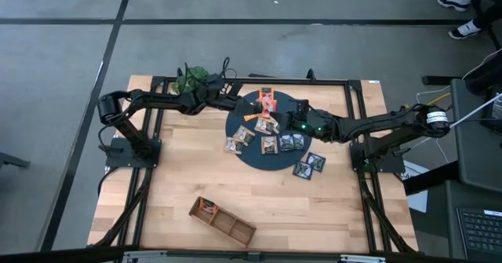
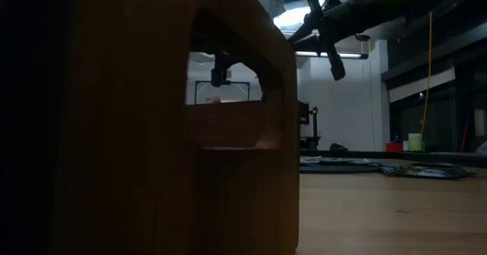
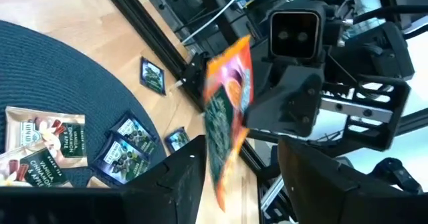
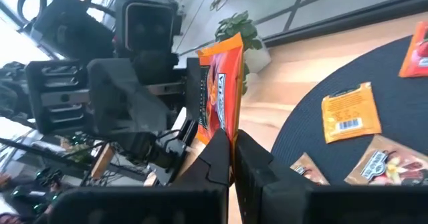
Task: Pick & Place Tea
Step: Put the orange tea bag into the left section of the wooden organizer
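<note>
Above the round dark mat my two grippers face each other with an orange tea sachet between them. My right gripper, reaching in from the table's right, is shut on it. My left gripper, reaching in from the left, is open; its fingers stand on either side of the same sachet. Several more tea sachets, orange, dark and pale, lie flat on the mat. My right gripper pinches the orange sachet's lower edge between its two fingers. The fingers come nearly level from the table's right. The sachet stands upright above the fingertips, lifted clear of the mat.
Two dark sachets lie on the wood just off the mat's right side. A long brown compartment tray sits near the front edge and fills most of the low view. A green plant stands at the far left.
</note>
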{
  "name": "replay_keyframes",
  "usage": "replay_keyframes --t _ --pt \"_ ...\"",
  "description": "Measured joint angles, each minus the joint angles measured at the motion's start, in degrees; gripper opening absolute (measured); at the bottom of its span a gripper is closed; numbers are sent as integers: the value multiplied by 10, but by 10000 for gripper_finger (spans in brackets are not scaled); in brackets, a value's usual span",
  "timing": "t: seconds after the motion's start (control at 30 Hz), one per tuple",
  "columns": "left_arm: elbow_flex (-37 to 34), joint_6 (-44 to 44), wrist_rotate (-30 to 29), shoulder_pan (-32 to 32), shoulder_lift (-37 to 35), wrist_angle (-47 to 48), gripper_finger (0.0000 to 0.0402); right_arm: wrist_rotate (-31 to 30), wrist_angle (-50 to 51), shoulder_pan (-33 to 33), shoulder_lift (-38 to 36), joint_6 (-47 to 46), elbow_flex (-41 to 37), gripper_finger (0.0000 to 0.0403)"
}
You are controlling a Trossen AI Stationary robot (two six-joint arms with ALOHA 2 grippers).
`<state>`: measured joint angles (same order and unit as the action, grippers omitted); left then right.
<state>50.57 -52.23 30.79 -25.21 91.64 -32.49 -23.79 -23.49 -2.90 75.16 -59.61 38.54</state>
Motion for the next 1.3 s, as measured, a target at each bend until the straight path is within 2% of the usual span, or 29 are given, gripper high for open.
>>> replay_keyframes --t 0.13,0.47,0.8,0.9,1.03,1.3 --pt "0 -2 -16 0 0 0 138 4 -1 0 0 1 0 8" --pt "0 -6 -26 0 0 -9 9 15 -4 0 0 17 0 9" --pt "0 -1 -26 0 0 -10 4 16 -6 0 0 18 0 67" --pt "0 -1 -26 0 0 -10 3 36 -5 0 0 18 0 79" --pt "0 17 -13 0 0 -2 3 89 13 0 0 10 0 98" --pt "1 42 96 -4 -5 26 2 256 109 0 1 -47 0 126"
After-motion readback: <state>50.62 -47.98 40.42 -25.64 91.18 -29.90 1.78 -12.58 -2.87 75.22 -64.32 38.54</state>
